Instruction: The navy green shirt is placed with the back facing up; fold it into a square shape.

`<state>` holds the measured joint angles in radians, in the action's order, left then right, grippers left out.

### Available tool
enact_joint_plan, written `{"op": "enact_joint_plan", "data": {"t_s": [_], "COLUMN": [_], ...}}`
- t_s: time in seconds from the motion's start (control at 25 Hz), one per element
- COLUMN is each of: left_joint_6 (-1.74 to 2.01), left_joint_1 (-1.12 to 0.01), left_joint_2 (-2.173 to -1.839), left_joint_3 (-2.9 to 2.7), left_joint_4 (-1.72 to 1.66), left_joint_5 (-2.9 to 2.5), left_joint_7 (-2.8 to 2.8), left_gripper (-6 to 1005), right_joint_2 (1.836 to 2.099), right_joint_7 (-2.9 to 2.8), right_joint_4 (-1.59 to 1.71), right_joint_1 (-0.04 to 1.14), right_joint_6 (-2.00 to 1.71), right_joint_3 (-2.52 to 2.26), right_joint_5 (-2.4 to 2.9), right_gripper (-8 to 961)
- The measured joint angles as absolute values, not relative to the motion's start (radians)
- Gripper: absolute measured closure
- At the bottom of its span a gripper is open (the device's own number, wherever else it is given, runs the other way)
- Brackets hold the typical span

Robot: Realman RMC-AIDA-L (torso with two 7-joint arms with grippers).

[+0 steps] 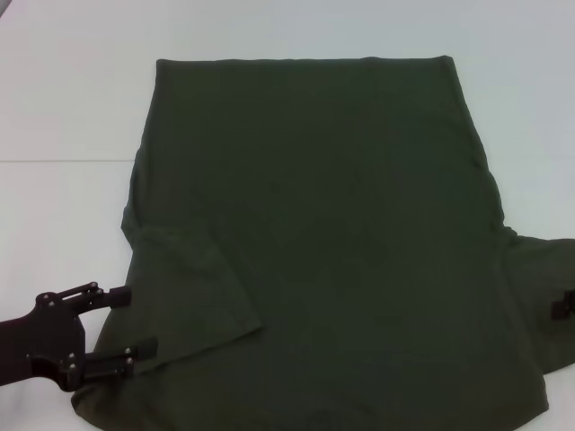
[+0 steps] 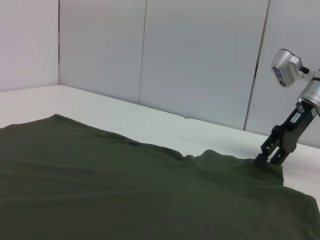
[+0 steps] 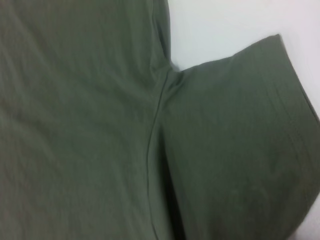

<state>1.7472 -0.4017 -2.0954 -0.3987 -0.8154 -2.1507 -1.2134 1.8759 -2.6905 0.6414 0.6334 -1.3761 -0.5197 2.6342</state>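
From the head view, the navy green shirt (image 1: 323,233) lies spread flat over the white desk (image 1: 63,99), hem toward the far edge, its left sleeve folded inward over the body. The left hand (image 1: 135,319) sits at the shirt's near left edge, fingers apart, the lower one on the cloth. The right hand (image 1: 564,303) barely shows at the right sleeve.

In the left wrist view, the right hand (image 2: 270,159) touches the shirt's (image 2: 125,190) far sleeve; whether it grips, I cannot tell.

The right wrist view shows the sleeve and side seam of the shirt (image 3: 100,125).
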Motion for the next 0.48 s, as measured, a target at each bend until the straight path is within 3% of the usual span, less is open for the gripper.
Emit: {"op": "enact_joint_plan", "data": {"t_s": [0.16, 0.28, 0.48], "left_joint_6": [1.746, 1.742, 1.74], "left_joint_1": [-0.402, -0.402, -0.4], "left_joint_2": [-2.095, -2.095, -2.095], "left_joint_3": [-0.399, -0.399, -0.399], "left_joint_4": [-0.816, -0.816, -0.815], "left_joint_5": [-2.151, -2.15, -2.139], "left_joint_7": [-1.213, -1.212, -1.207], "left_gripper": [176, 176, 176], "right_joint_2": [1.873, 1.873, 1.873], "right_joint_7": [-2.692, -2.694, -2.696], "right_joint_4": [0.638, 0.636, 0.636], "right_joint_1": [0.633, 0.633, 0.633], "right_joint_6": [-1.373, -1.37, -1.369], "right_joint_3": [-0.531, -0.548, -0.563], "right_joint_5": [2.638, 2.639, 2.64], "right_gripper": [137, 350, 559]}}
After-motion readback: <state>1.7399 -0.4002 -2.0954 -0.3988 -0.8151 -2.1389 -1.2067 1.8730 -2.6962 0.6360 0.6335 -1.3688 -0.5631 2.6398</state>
